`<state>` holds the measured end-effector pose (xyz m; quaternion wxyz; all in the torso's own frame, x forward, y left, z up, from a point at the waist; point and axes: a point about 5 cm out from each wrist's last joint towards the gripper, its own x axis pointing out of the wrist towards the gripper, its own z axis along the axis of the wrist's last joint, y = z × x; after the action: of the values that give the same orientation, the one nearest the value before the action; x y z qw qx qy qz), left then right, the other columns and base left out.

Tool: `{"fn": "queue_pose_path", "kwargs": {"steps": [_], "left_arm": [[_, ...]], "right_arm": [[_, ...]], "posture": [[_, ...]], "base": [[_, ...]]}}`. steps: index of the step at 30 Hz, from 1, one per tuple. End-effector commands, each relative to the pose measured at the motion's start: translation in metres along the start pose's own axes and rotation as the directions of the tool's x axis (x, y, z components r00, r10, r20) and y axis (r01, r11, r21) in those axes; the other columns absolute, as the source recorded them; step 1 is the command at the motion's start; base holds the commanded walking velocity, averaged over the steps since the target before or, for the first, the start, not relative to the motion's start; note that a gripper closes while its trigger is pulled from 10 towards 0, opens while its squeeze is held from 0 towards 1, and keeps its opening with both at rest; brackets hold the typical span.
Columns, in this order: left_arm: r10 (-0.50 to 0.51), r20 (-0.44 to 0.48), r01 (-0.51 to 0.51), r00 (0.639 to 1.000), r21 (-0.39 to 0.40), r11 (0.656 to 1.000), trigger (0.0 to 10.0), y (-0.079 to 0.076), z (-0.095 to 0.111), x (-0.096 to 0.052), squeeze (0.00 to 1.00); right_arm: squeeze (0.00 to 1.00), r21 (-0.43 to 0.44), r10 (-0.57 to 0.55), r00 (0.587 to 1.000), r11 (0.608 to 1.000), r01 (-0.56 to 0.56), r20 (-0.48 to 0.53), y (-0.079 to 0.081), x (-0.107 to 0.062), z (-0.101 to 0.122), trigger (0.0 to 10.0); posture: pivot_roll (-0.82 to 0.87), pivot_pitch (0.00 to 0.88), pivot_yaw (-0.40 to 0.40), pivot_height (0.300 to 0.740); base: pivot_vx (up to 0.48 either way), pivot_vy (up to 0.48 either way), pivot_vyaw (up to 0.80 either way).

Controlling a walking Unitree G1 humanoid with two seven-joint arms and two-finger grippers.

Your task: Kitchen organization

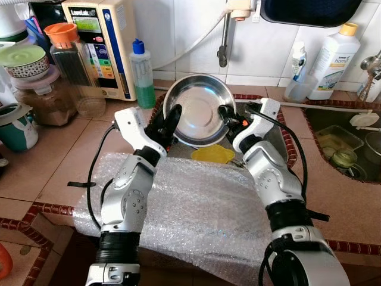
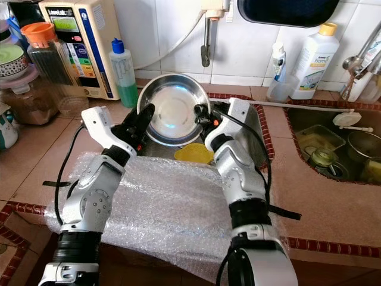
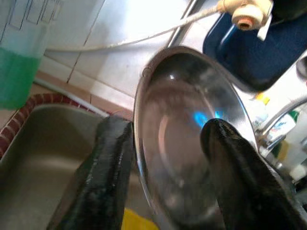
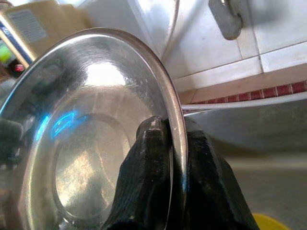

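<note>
I have the steel bowl (image 1: 199, 110) held up on edge over the small sink (image 1: 275, 140), its hollow side facing me, tilted back toward the tiled wall. My right gripper (image 4: 175, 143) is pinched on the bowl's right rim: in the right wrist view one finger sits inside the bowl and the other behind it, with the rim running between them. My left gripper (image 1: 168, 122) is at the opposite rim with its fingers spread; in the left wrist view the bowl's edge stands between the two fingers (image 3: 103, 177), one outside and one over the inner face, and I cannot tell whether either is touching the metal. A yellow object (image 1: 212, 154) lies in the sink just below the bowl. Bubble wrap (image 1: 196, 208) covers the counter under both forearms.
</note>
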<state>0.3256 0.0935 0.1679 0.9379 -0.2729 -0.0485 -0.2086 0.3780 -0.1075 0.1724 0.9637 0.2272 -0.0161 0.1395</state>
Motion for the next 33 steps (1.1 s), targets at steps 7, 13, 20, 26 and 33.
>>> {"fn": "queue_pose_path", "kwargs": {"steps": [7, 13, 20, 26, 33], "left_arm": [[-0.065, -0.045, 0.067, 0.997, 0.051, 0.996, 10.0, -0.015, -0.005, -0.008, 1.00], [-0.047, -0.069, 0.051, 0.997, 0.068, 0.996, 10.0, -0.013, -0.009, -0.013, 1.00], [-0.027, -0.091, 0.036, 0.995, 0.104, 0.994, 10.0, -0.010, -0.011, -0.020, 1.00], [-0.012, -0.126, 0.029, 0.992, 0.130, 0.991, 10.0, -0.008, -0.015, -0.032, 1.00], [0.007, -0.159, 0.017, 0.987, 0.147, 0.989, 10.0, -0.004, -0.017, -0.041, 1.00]], "right_arm": [[0.00, -0.115, -0.301, 0.951, 0.945, 0.307, 0.065, -0.036, 0.002, 0.009, 0.0], [0.00, -0.167, -0.347, 0.936, 0.921, 0.352, 0.061, -0.044, 0.001, 0.005, 0.0], [0.00, -0.263, -0.403, 0.914, 0.878, 0.400, 0.046, -0.056, -0.001, -0.001, 0.0], [0.00, -0.403, -0.439, 0.899, 0.824, 0.399, -0.007, -0.067, -0.004, -0.006, 10.0], [0.68, -0.482, -0.459, 0.887, 0.789, 0.380, -0.051, -0.076, -0.009, -0.012, 10.0]], "posture": [[0.07, 0.031, 0.042, 0.740], [0.08, 0.031, 0.043, 0.740], [0.10, 0.035, 0.045, 0.740], [0.13, 0.038, 0.049, 0.740], [0.16, 0.038, 0.048, 0.740]], "base": [[0.000, 0.000, 0.00], [0.000, 0.000, 0.00], [0.000, 0.000, 0.00], [0.000, 0.000, 0.00], [0.000, 0.000, 0.00]]}}
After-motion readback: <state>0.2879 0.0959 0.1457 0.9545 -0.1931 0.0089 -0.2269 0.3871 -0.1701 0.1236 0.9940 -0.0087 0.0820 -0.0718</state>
